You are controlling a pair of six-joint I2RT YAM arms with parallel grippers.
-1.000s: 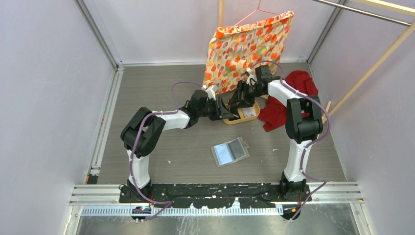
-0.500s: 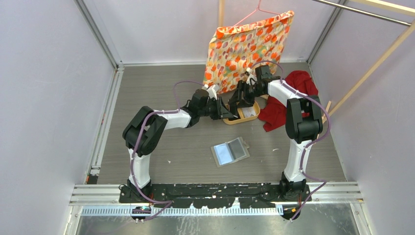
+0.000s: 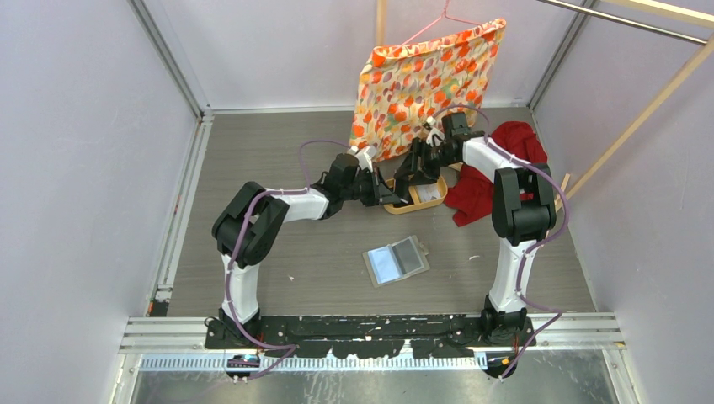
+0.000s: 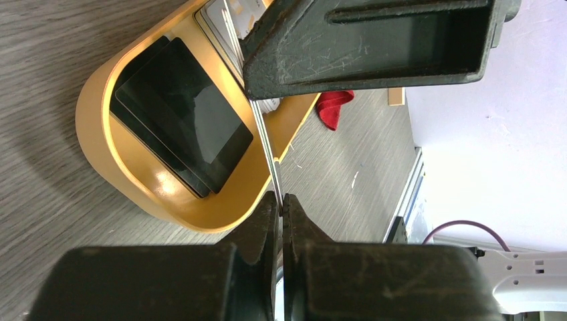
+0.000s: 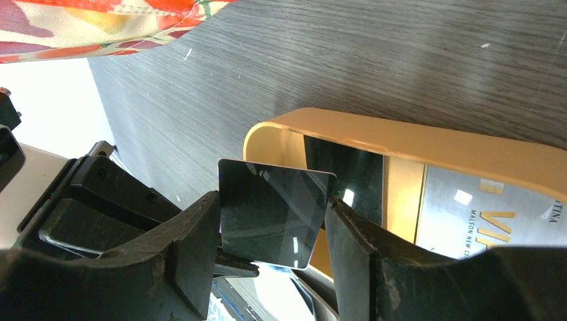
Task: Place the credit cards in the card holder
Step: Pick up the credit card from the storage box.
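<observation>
My left gripper [image 4: 281,199] is shut on the edge of a thin black credit card [image 4: 264,134], held upright over the oval tan tray [image 4: 93,134]. In the right wrist view the same card [image 5: 274,214] stands between the fingers of my right gripper [image 5: 271,224], which are spread wide at its two side edges. More cards lie in the tray: black ones [image 4: 180,114] and a silver printed one [image 5: 481,221]. From above, both grippers [image 3: 389,192] [image 3: 412,177] meet at the tray [image 3: 402,207]. The card holder [image 3: 396,259] lies open on the floor nearer the bases.
A floral cloth [image 3: 429,80] hangs on a hanger just behind the tray. A red cloth [image 3: 497,168] lies to the right under the right arm. Walls close in the left, back and right sides.
The left arm has edged slightly to the right. Both grippers stay together over the tray with the card between them. The card holder has not moved.
</observation>
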